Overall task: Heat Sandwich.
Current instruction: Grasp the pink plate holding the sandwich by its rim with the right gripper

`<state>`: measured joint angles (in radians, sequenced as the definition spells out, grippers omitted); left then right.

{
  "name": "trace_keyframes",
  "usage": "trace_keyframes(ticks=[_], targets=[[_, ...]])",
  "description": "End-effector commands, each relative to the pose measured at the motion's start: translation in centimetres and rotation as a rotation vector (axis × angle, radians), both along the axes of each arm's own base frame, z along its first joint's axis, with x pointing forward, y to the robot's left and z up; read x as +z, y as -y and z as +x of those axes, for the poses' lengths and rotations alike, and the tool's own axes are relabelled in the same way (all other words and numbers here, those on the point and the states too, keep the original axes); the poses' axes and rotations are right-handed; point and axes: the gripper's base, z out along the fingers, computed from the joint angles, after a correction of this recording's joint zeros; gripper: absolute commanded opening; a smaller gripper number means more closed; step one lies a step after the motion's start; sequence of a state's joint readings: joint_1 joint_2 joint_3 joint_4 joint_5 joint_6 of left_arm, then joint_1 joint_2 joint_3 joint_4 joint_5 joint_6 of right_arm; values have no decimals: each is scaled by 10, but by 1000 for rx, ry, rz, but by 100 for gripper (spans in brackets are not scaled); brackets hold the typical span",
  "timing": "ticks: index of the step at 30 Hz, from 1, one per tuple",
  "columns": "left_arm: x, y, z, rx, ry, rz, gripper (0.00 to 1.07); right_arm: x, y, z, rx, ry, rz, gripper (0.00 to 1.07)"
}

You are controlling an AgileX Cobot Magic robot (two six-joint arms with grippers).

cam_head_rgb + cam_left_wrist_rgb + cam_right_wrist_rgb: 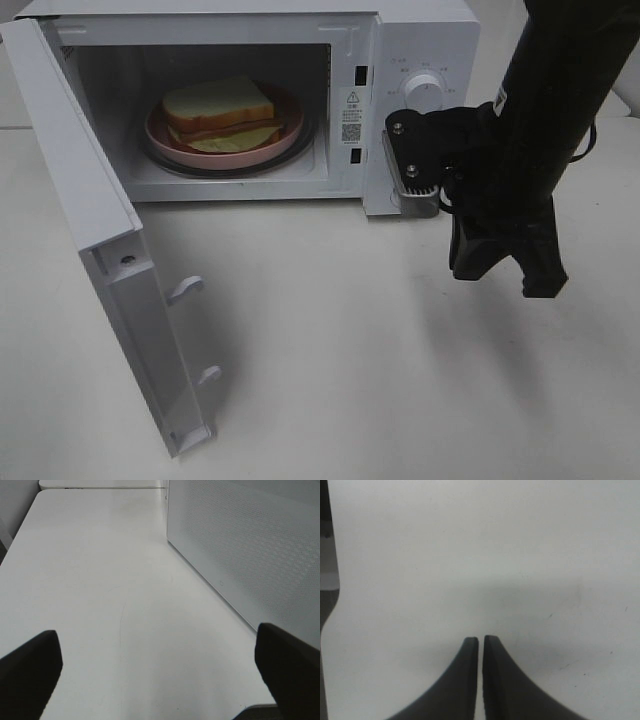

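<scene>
The sandwich [222, 110], white bread with a reddish and a pale green layer, lies on a round pink plate [160, 138] inside the open microwave [420, 40]. My right gripper [507, 272] hangs in front of the microwave's control panel, pointing down at the table. In the right wrist view its fingertips [470, 650] stand almost together over bare table, and my right gripper [481, 642] is shut with nothing in it. My left gripper [160, 680] is open wide beside the outer face of the microwave's open door, and it is out of the exterior view.
The microwave door [90, 190] swings out to the left and toward the front, with two latch hooks [186, 289] on its inner edge. A round dial [425, 92] sits on the control panel. The white table [350, 350] stretches in front of the microwave.
</scene>
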<state>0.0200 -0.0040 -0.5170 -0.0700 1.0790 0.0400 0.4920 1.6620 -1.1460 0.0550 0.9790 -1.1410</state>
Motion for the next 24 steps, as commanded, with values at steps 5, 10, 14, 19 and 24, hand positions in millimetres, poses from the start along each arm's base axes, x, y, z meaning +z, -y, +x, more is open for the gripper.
trace_keyframes(ticks=[5,10,14,19,24], targets=[[0,0,-1,-4,16,-3,100,3,2,0,103,22,-5,9],[0,0,-1,-4,16,-3,100,4,1,2,96,40,1,20],[0,0,-1,-4,16,-3,100,4,0,3,78,56,10,41],[0,0,-1,-4,16,-3,100,4,-2,5,26,74,33,73],[0,0,-1,-4,16,-3,100,4,-3,5,-23,71,44,87]])
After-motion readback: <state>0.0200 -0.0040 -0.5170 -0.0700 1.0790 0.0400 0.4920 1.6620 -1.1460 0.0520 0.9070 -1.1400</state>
